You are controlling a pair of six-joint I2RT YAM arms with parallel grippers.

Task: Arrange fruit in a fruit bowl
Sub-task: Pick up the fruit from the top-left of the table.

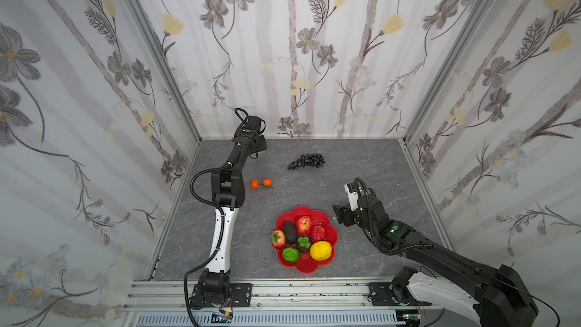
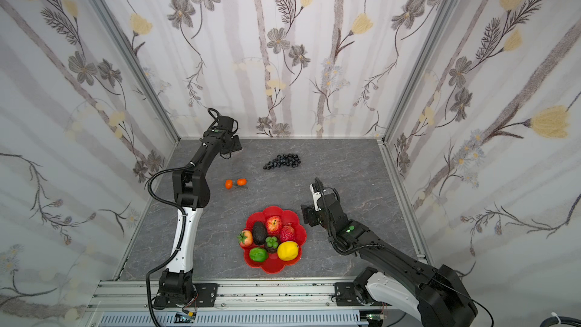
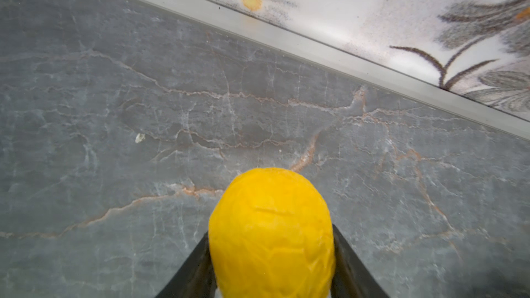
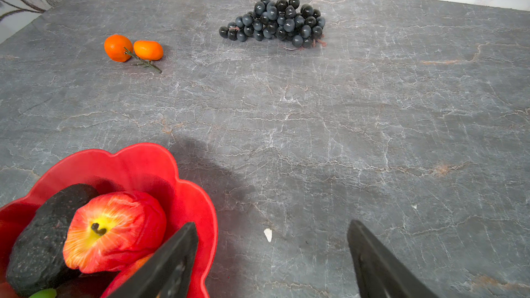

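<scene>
Desk [image 1: 361, 165]: grey marble-look top with pale and rust veins. One white fleck [image 4: 268, 235] lies just off the fruit bowl's far-right rim.

Enclosure: floral wallpaper [image 1: 298, 42] on three sides and aluminium posts [image 1: 177, 95] at the back corners. An aluminium rail [image 1: 298, 290] along the front carries both arm bases.

Fruit bowl [image 1: 303, 266]: red, scalloped, on the desk near the front rail, between the two arms. It holds an apple [image 1: 303, 224], avocado [image 1: 290, 232], strawberry [image 1: 278, 238], lemon [image 1: 320, 250], green fruit [image 1: 290, 254], a bumpy red fruit [image 1: 318, 233] and a dark fruit with a green top [image 1: 303, 243].

Outside the bowl: grapes [image 1: 306, 161] lie well behind it, towards the back wall. Two oranges [image 1: 261, 183] on one stem lie behind it and to its left.

Left gripper [image 3: 270, 232]: closed on a yellow pear [image 3: 269, 196], one finger touching each side. It is at the back-left corner, well apart from the bowl. Cannot tell whether the pear touches the desk.

Right gripper [image 4: 272, 265]: jaws wide apart and empty, just beside the bowl's far-right rim.
</scene>
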